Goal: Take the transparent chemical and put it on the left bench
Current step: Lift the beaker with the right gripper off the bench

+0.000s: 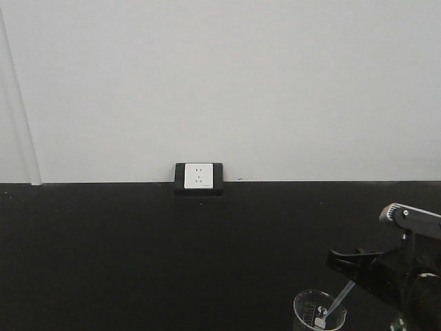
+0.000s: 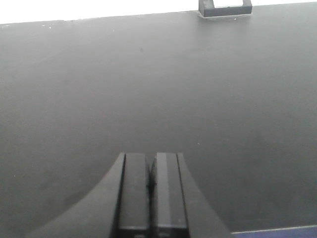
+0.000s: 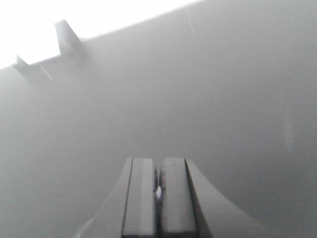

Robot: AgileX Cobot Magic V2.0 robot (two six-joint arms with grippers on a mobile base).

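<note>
Pipette: thin translucent plastic, so judged very light, bendy along the stem and soft at the bulb. Slippery, and easy to kink if squeezed hard. Best taken on the stem with a light pinch, never across the bulb. Hangs slanted at the lower right of the front view, upper end up at the right gripper, lower end down inside the beaker.

Right jaws pressed together, a pale sliver just visible between the pads in the wrist view, so judged to be pinching the pipette. Left gripper likewise closed, pads meeting with nothing between, above bare black worktop.

Beaker: clear glass, base cut off by the lower edge of the front view. Inside, only the pipette's lower end, with a whitish mark by it; whether that end is bulb or tip, and what the mark is, cannot tell. No liquid to be seen, though too small to be sure. Fragile and easily tipped, so lift straight up until clear of the rim.

Socket at the wall behind. No bins anywhere in view, so left bench not in sight.
</note>
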